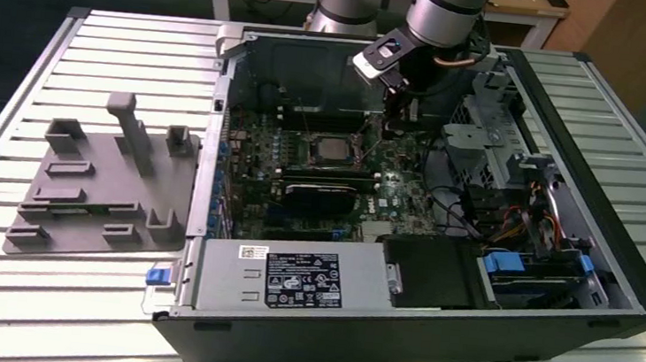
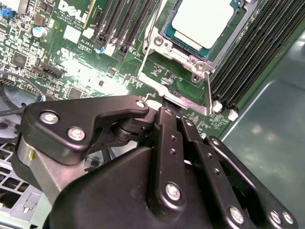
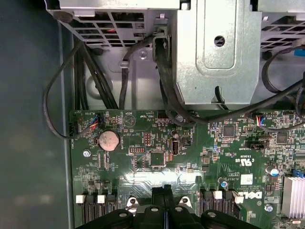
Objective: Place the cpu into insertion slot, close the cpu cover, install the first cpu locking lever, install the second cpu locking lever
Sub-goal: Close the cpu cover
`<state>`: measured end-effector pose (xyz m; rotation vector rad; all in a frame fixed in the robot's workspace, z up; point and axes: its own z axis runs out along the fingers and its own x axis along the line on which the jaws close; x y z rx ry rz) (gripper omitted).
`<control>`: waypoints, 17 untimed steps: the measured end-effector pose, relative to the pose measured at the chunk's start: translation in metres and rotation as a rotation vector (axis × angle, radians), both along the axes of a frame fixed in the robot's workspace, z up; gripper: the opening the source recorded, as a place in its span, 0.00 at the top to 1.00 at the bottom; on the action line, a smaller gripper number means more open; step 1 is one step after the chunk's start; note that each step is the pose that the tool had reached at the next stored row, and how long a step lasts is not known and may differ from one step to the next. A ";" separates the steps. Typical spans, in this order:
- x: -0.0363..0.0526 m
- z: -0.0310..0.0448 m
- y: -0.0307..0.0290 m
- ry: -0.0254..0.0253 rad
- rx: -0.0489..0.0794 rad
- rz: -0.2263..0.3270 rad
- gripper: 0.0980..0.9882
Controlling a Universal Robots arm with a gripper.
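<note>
Slatted table (image 1: 98, 53) bears an open case (image 1: 402, 349). Inside, the cpu (image 2: 205, 21) lies seated under the cover (image 2: 198, 64), partly cut off in the second wrist view. Beside the cover the gripper (image 2: 164, 109), fingers together, meets a lever (image 2: 208, 91); any grip is hidden.

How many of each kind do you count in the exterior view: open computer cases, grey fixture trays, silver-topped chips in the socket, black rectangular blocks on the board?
open black metal computer case: 1
grey moulded plastic fixture tray: 1
square silver-grey metal-topped cpu: 1
black rectangular block: 1
Total: 4
</note>
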<state>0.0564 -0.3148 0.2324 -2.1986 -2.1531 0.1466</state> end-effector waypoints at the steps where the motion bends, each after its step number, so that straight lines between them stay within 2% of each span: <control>1: 0.0000 0.0000 0.0000 0.0002 0.000 0.000 1.00; 5: -0.0011 -0.0001 0.0001 0.0001 0.000 0.000 1.00; 9: -0.0072 0.0000 0.0000 -0.0023 0.000 0.000 1.00; 17: -0.0232 0.0000 0.0000 -0.0108 0.000 0.000 1.00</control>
